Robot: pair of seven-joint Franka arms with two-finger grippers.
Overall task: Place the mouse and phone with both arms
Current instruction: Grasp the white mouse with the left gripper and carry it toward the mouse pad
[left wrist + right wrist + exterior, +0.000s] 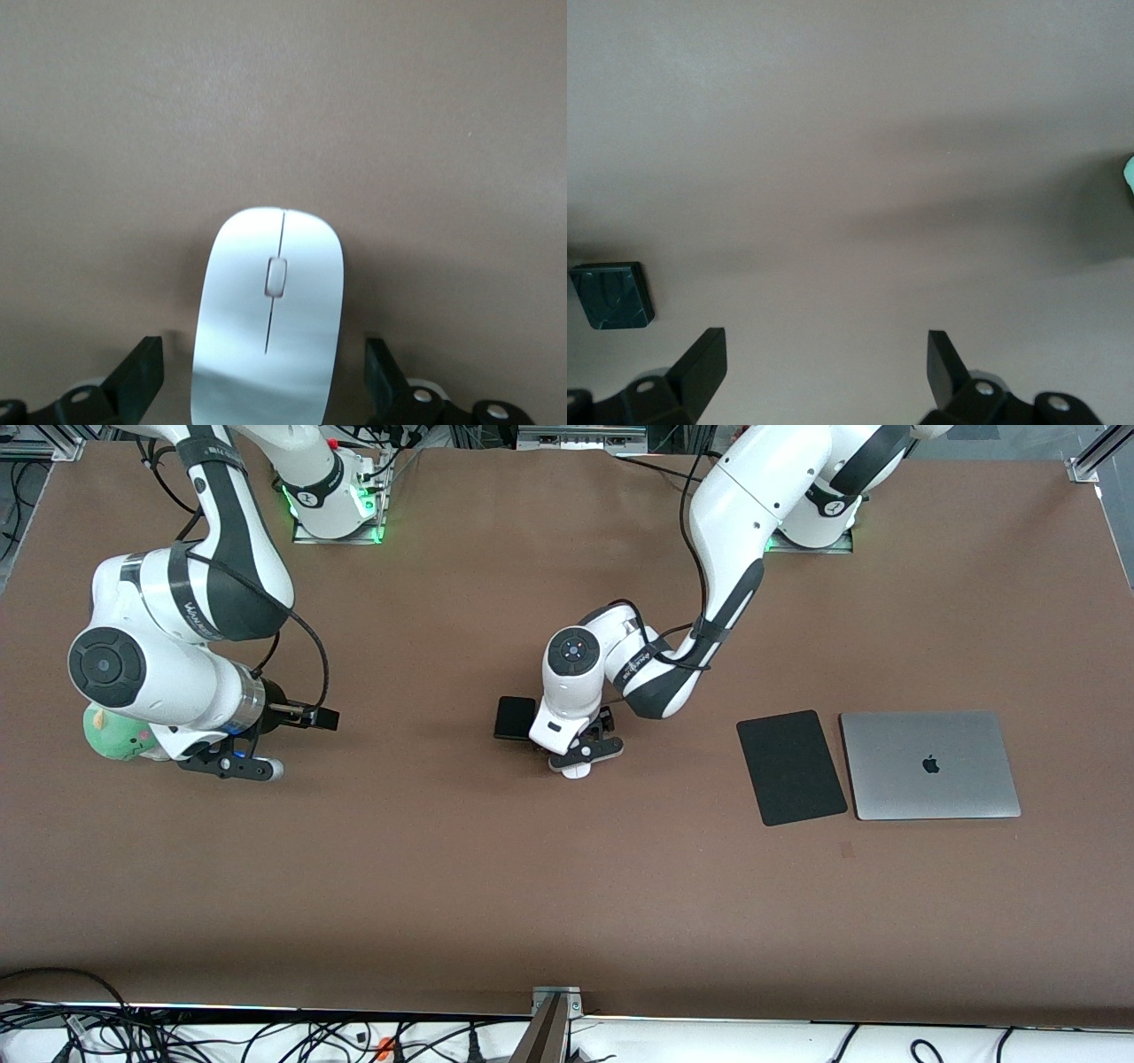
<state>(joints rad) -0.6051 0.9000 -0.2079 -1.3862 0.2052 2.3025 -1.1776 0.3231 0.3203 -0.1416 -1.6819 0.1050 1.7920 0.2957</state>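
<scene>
mouse [267,319] lies between open left claw [266,376] fingers.

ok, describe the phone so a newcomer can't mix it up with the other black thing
Find the left gripper near the middle of the table, open around the white mouse. The phone lies beside that arm's wrist, toward the right arm's end. It is a small thick black slab, unlike the larger flat mouse pad by the laptop.

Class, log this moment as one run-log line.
left gripper: open, straddling mouse | right gripper: open, over bare table | phone: beside mouse, untouched
</scene>
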